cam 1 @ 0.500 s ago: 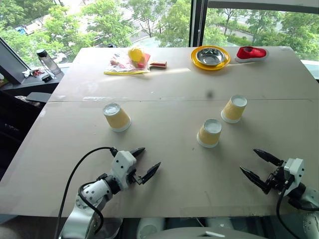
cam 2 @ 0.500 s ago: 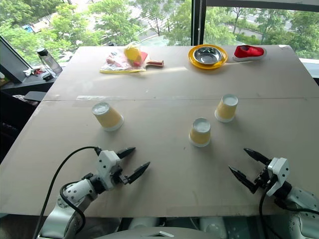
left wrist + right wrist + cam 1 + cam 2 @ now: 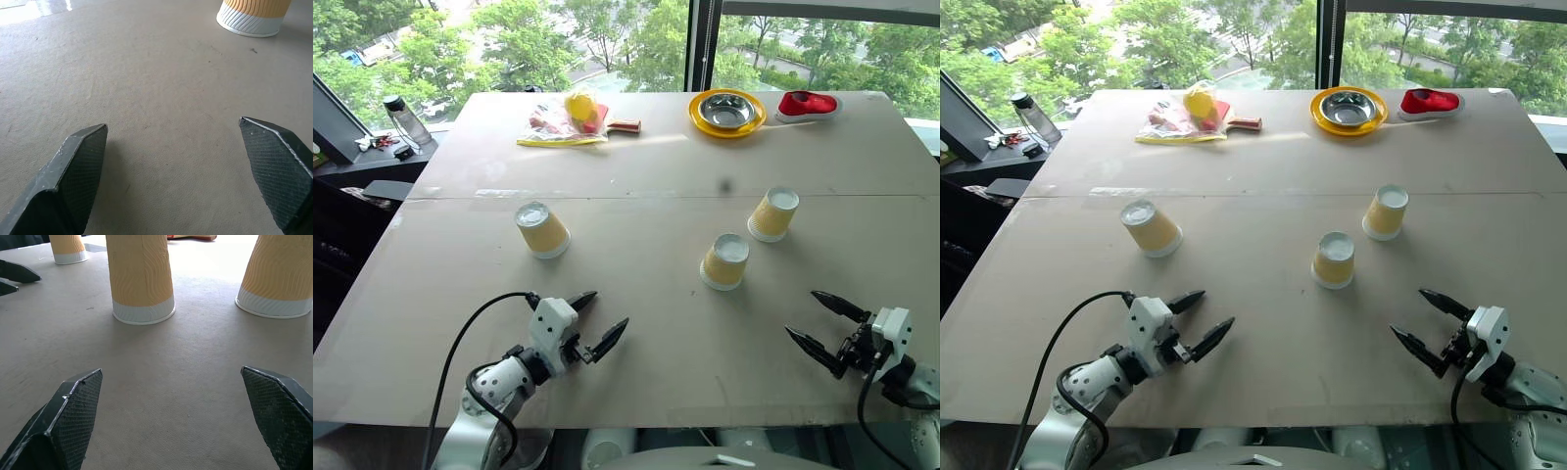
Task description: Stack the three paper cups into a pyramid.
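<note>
From the head views the whole desk [image 3: 636, 323] is laid out: three cups stand upside down and apart, a left cup [image 3: 542, 229], a middle cup [image 3: 724, 260] and a right cup [image 3: 772, 213], none stacked. At the far edge sit a steel bowl [image 3: 726, 112] with a yellow rim, a red object [image 3: 806, 103] and a plastic bag [image 3: 563, 121].

The right wrist view adds the texture: the cups' tan sides carry a faint wavy pattern above a white band, and the desk is matte beige with small specks. It takes in all three cups and, at its edge, the tips of the other hand. The left wrist view catches a single cup's white ribbed band.

The left hand [image 3: 593, 324] hovers near the front edge, its black cross-hatched fingers [image 3: 80, 166] spread wide (nothing between them). The right hand [image 3: 825, 327] is likewise wide apart and empty, well short of the middle cup.
</note>
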